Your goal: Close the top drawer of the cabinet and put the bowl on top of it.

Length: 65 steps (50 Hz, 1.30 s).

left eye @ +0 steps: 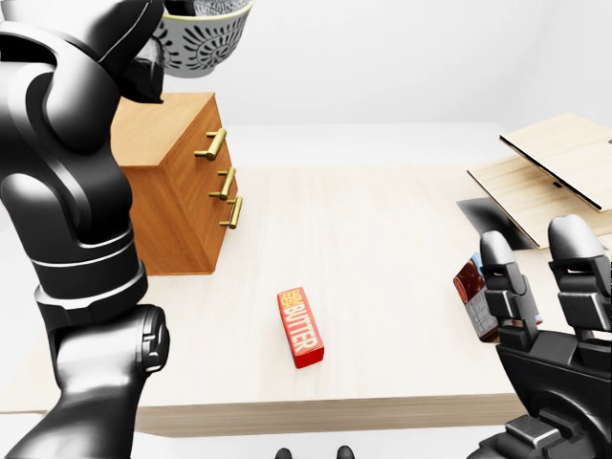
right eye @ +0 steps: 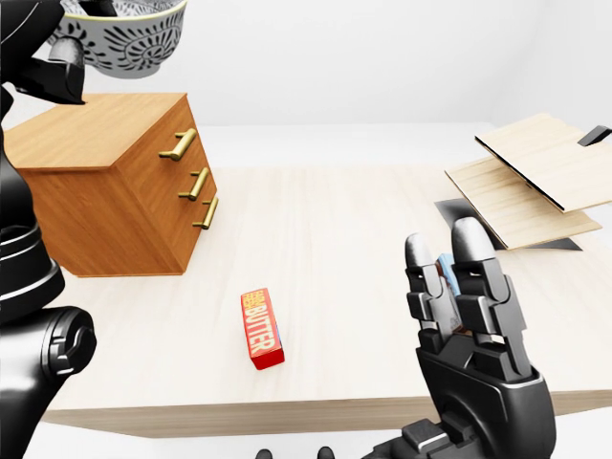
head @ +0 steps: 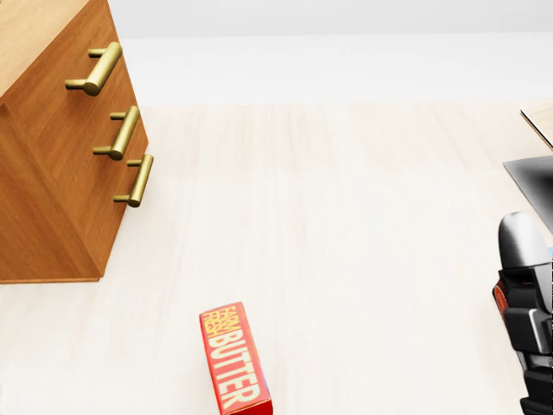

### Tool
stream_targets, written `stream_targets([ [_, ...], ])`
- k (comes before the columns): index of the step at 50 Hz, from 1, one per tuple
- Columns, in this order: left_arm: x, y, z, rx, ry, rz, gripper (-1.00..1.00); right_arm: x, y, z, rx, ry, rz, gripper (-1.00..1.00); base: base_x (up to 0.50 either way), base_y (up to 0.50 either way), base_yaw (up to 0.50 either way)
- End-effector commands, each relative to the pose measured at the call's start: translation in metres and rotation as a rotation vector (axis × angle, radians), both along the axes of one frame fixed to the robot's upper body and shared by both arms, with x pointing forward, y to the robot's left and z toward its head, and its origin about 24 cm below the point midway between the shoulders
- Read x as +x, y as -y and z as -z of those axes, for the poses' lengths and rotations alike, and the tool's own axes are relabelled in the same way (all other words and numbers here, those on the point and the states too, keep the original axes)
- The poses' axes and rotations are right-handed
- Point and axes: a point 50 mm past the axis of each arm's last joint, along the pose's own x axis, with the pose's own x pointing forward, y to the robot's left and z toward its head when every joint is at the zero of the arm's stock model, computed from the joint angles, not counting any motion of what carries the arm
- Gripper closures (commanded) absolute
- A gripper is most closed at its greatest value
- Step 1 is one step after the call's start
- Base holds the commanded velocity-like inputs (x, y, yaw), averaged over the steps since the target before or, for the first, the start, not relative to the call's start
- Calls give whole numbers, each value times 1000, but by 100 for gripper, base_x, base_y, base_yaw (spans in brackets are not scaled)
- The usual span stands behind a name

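Observation:
The wooden cabinet (right eye: 105,182) stands at the left of the table, and its three brass-handled drawers sit flush; the top drawer handle (head: 97,69) lines up with the others. Up at the top left corner of the eye views, a grey-and-white patterned bowl (right eye: 120,33) hangs in the air over the cabinet's top. My left hand (right eye: 59,69) is shut on the bowl from its left side, with most of the fingers hidden behind it. My right hand (right eye: 457,277) stands open at the lower right, fingers pointing up and holding nothing.
A red butter box (head: 235,359) lies near the table's near edge. A small red and blue object (left eye: 469,287) sits behind my right hand. Light wooden boards (right eye: 535,177) on a dark sheet (right eye: 459,212) lie at the right. The table edge (right eye: 287,416) is close below.

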Motion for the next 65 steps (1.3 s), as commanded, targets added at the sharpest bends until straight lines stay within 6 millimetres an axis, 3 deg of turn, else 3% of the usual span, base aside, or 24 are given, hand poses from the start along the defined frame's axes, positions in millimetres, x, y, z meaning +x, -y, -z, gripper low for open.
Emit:
stream_targets([
  [1, -3, -19, -1, -20, -9, -21, 100, 0, -2, 1, -4, -3, -3, -100, 0, 0, 0],
  [20, 6, -61, 27, -105, -147, -35, 100, 1, -3, 1, -7, 0, -3, -100, 0, 0, 0],
  [32, 13, -79, 44, -196, -125, -15, 100, 1, -4, 1, -9, -1, -5, -100, 0, 0, 0],
  [47, 8, -96, 26, -218, -67, -50, 100, 1, -7, 2, -16, -8, -10, -100, 0, 0, 0],
  [65, 15, -107, 30, -286, -46, -53, 100, 0, -7, 3, -15, -11, -15, -100, 0, 0, 0],
])
